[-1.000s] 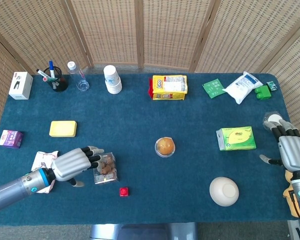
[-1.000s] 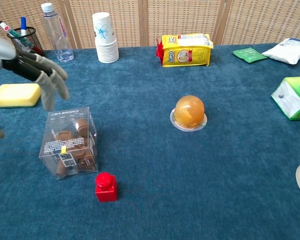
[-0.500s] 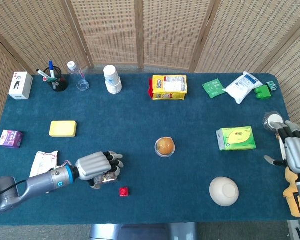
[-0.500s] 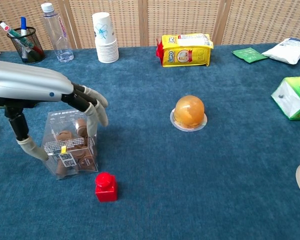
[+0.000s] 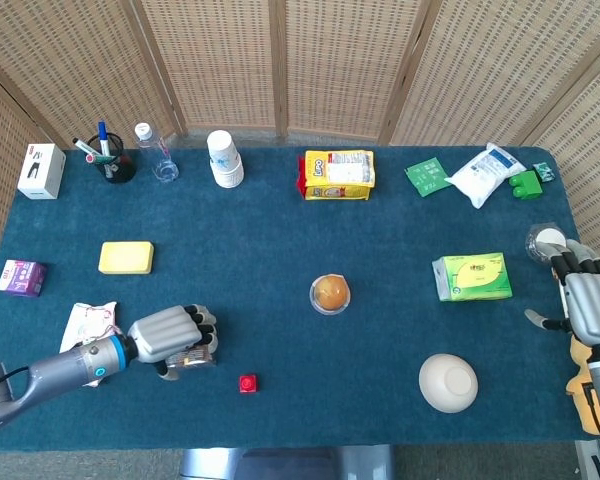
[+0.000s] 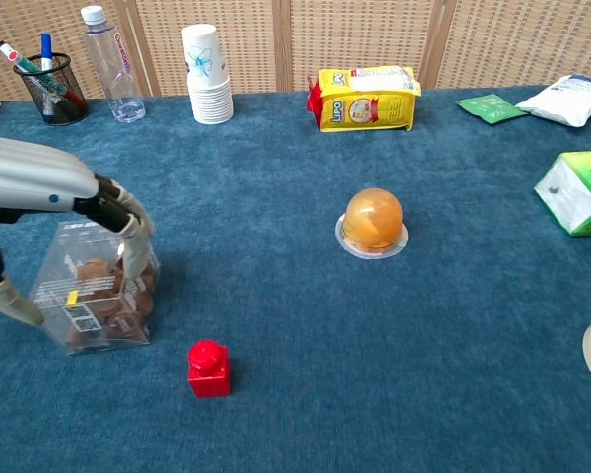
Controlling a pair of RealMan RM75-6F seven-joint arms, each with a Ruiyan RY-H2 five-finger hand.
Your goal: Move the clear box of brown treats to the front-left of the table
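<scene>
Since half a second ago my left hand [image 6: 39, 212] has dragged the clear box of brown treats [image 6: 94, 296] leftward, toward nine o'clock, so it now sits clear of the red block [image 6: 209, 368] instead of just behind it. In the head view the box [image 5: 188, 352] lies under the hand [image 5: 166, 335] near the table's front edge, left of centre, with the white packet [image 5: 85, 325] further out at nine o'clock.

My fingers [image 6: 133, 246] are wrapped over the top and down the far face of the box, with the thumb [image 6: 10, 301] on the near-left side, so the box is clamped between them. In the chest view it looks tilted, not flat on the blue table [image 6: 374, 345].

My right hand [image 5: 585, 305] hangs off the table's right edge at three o'clock, fingers spread, holding nothing.

I judge the carry is under way but not finished. To do this well I would keep the clamp steady, continue toward eight o'clock into the front-left corner, steer in front of the white packet, level the box before setting it down, and only then spread the fingers.
</scene>
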